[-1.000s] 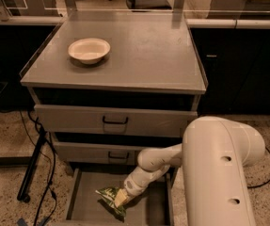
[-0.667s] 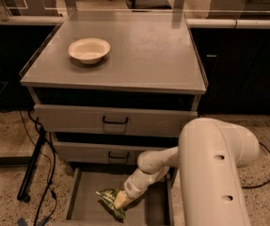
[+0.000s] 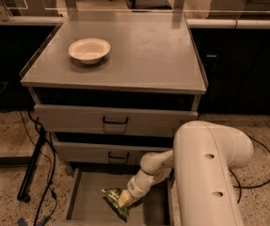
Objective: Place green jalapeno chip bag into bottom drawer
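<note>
Item: my arm point(image 3: 205, 173), cream casing, near right, reaching down and left.
Item: my jaws, low inside the bottom drawer point(image 3: 85, 202), touching the green jalapeno chip bag point(image 3: 111, 197); clenched.
Item: that bag, lying on the open drawer's grey floor, centre.
Item: two closed drawers above, middle point(image 3: 78, 152) and top point(image 3: 68, 119), black handles.
Item: desk point(image 3: 148, 51), grey top.
Item: cream bowl point(image 3: 89, 50), far left on it.

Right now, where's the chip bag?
The green jalapeno chip bag is low in the camera view, in the open bottom drawer, the gripper at its right edge.
</note>
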`<action>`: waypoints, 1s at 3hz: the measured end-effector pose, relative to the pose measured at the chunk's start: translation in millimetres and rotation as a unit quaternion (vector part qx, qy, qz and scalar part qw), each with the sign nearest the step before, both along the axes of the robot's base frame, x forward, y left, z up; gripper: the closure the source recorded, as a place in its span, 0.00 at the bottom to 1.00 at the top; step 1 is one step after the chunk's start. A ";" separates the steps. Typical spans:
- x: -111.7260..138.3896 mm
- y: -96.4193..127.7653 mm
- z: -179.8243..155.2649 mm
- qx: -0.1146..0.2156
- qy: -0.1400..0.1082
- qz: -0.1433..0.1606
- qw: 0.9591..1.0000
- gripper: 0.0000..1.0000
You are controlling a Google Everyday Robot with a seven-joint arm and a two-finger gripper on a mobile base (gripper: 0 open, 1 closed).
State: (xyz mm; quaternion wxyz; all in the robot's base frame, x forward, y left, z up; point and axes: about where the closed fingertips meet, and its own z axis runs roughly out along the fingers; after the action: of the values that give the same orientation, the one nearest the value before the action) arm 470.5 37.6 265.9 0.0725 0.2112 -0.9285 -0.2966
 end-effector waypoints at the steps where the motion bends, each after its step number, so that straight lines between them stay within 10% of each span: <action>1: 5.4 -10.7 -15.1 -0.011 0.008 -0.028 1.000 1.00; 3: 5.5 -16.0 -39.4 -0.018 0.026 -0.048 0.998 1.00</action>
State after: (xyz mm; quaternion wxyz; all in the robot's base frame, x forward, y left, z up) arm 476.0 21.7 226.5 0.0861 0.1575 -0.9407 -0.2879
